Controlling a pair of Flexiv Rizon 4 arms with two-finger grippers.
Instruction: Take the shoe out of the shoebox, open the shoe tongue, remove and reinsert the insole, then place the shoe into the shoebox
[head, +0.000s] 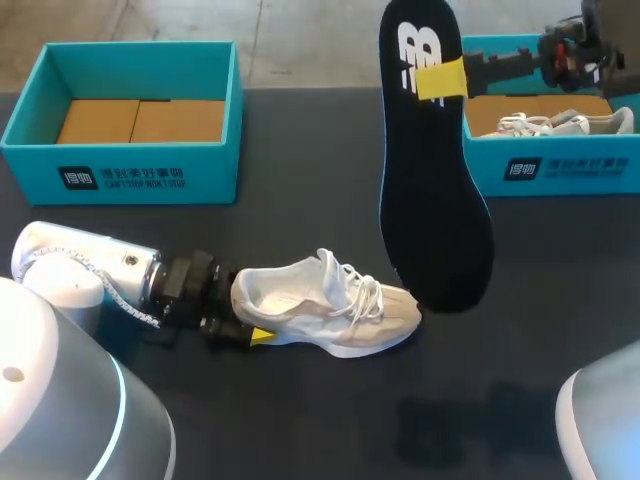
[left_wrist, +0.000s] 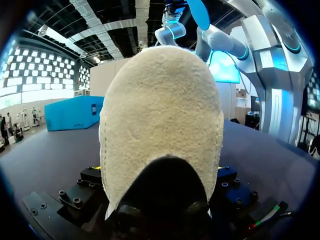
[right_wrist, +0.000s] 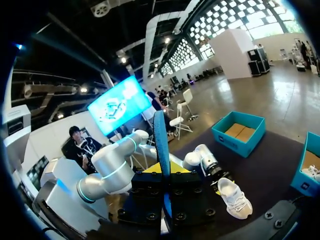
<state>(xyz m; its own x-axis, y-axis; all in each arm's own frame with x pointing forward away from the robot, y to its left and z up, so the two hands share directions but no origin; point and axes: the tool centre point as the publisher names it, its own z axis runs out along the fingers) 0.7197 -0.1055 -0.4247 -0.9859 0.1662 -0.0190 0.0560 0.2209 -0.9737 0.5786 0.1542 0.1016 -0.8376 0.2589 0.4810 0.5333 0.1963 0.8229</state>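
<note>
A white lace-up shoe (head: 340, 305) lies on its sole on the dark table, toe pointing right. My left gripper (head: 252, 314) holds its heel from the left, jaws set wide on either side of it. In the left wrist view the cream heel (left_wrist: 160, 115) fills the space between the fingers. High above the table my right gripper (head: 440, 78) is shut on the black insole (head: 430, 180), which hangs toe-down over the shoe's right end. In the right wrist view the insole (right_wrist: 161, 145) stands edge-on between the yellow tips, with the shoe (right_wrist: 235, 197) far below.
A teal shoebox (head: 120, 170) with brown card inside stands at the back left. A second teal shoebox (head: 560, 170) at the back right holds another white shoe (head: 560, 123). Bare table lies in front of the shoe and to its right.
</note>
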